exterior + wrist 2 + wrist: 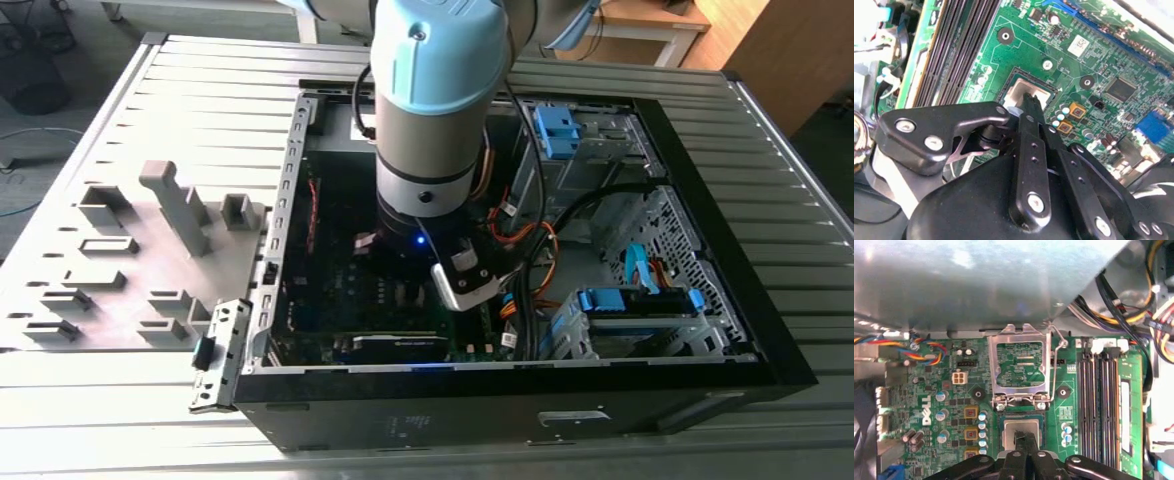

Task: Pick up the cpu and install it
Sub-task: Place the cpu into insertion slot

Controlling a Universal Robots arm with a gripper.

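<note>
Inside the computer case, over the green board, my gripper hangs with fingers pinched narrow, tips directly above the cpu lying flat in its socket.

Robotics lab or test workshop. Ribbed aluminium worktable carries opened computer case, green motherboard exposed. Grey fixture plate with moulded holders lies beside case, at exterior view's left. Industrial robot arm reaches into case. Wooden furniture stands beyond table.
</note>
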